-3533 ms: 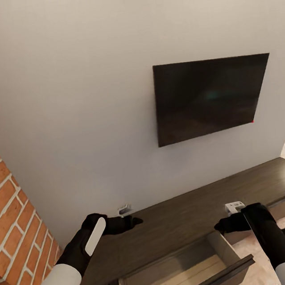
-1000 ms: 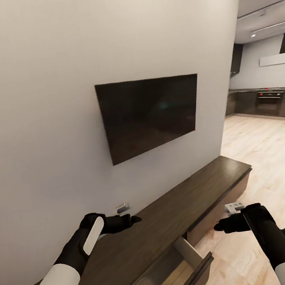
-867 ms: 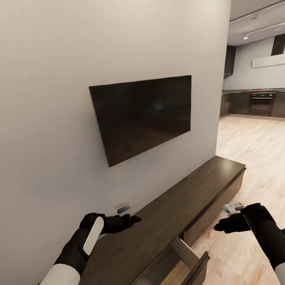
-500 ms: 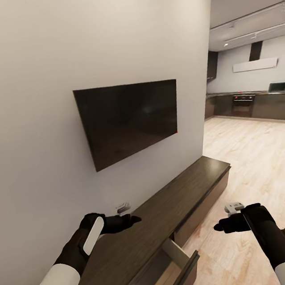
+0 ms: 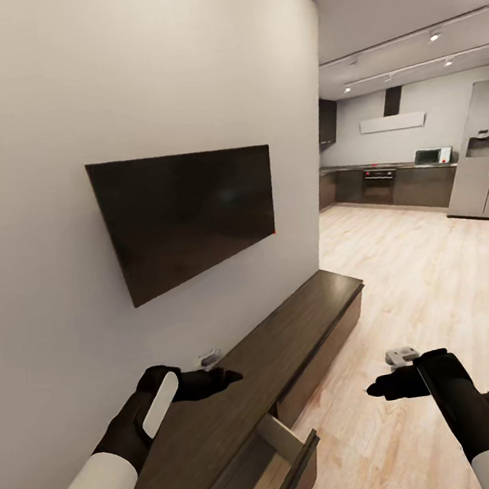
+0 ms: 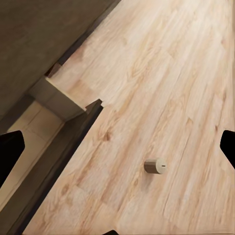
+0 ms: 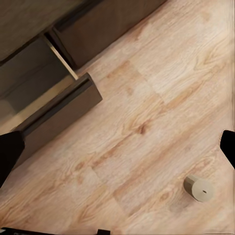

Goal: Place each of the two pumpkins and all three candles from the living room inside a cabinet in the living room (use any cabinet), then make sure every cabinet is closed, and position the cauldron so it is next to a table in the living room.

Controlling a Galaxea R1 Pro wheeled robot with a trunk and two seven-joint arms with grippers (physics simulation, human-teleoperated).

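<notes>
Both arms raised forward, left hand (image 5: 216, 378) and right hand (image 5: 383, 388) parted, empty

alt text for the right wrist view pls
A small beige candle stands upright on the pale wood floor, apart from the dark-brown cabinet, whose drawer stands pulled open, showing a paler inside.

I'm seeing both arms w/ white upper sleeves going into matte black forearms & wrists. Left forearm (image 5: 148, 419) is showing a white oval strip. Each black tool, left tool (image 5: 229, 375) & right tool (image 5: 374, 390), is carrying a small grey-white block near the wrist.
</notes>
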